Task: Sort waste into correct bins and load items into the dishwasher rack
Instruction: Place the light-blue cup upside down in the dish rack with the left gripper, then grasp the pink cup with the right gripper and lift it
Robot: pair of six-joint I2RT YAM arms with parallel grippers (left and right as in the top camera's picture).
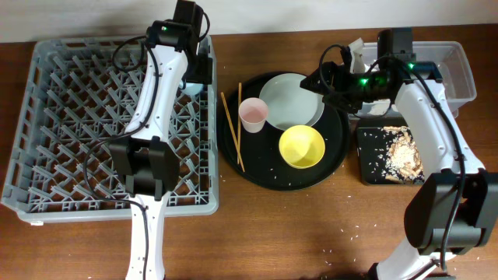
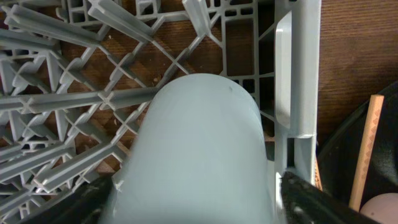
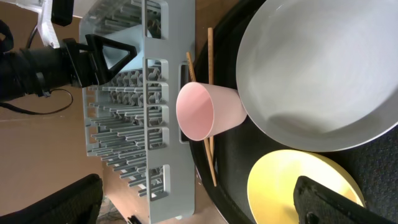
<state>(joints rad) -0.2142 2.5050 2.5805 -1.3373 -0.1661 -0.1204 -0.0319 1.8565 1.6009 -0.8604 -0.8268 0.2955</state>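
left gripper (image 2: pixel 198 202) straddles a small light-blue cup (image 2: pixel 199 143) in the large grey lattice rack (image 2: pixel 62 99), grip unclear; right gripper (image 3: pixel 196 186), jaws wide apart, hovers over a round black tray (image 1: pixel 257 167).

Blue cup (image 2: pixel 200 152) in grey rack (image 2: pixel 297 74)

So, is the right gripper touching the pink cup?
Apart. The right wrist view shows the right gripper open, its fingers at the frame's bottom corners and the pink cup well clear of both.
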